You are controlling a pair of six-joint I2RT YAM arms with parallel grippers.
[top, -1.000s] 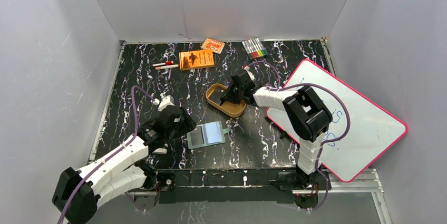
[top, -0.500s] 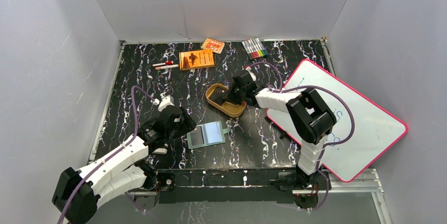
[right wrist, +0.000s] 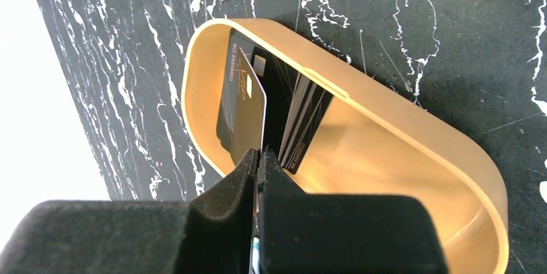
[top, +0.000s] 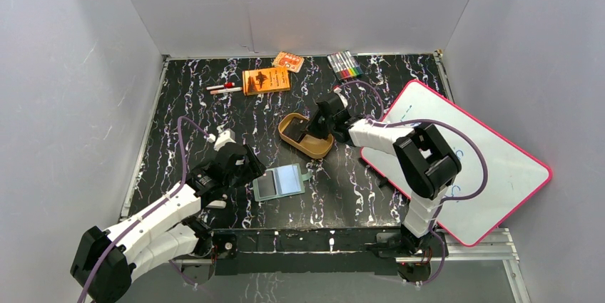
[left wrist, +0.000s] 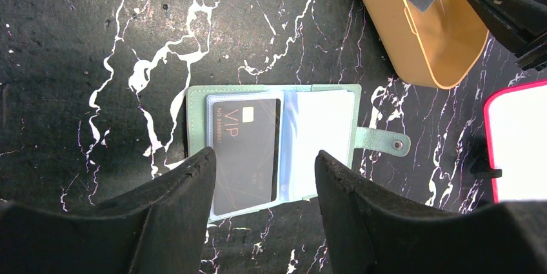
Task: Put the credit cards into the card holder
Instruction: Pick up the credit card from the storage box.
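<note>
The card holder (top: 280, 182) lies open on the black marbled table, its snap tab to the right. One dark credit card (left wrist: 247, 151) sits in the holder's left sleeve (left wrist: 200, 103). My left gripper (left wrist: 264, 156) hovers open at the holder's near edge, empty; in the top view this left gripper (top: 250, 167) is just left of the holder. My right gripper (right wrist: 260, 155) reaches into the golden oval tin (right wrist: 400, 113) and is shut on the edge of a credit card (right wrist: 248, 103) standing on edge. More dark cards (right wrist: 303, 119) lean inside the tin behind it.
A pink-rimmed whiteboard (top: 464, 167) lies at the right, partly over the table edge. An orange booklet (top: 266, 80), a small orange packet (top: 288, 61), a marker set (top: 344, 65) and pens (top: 223, 88) lie along the back. Grey walls enclose three sides.
My right gripper's fingers have closed onto a card in the tin, and the right arm has shifted slightly. The left arm and the card holder have not moved.
</note>
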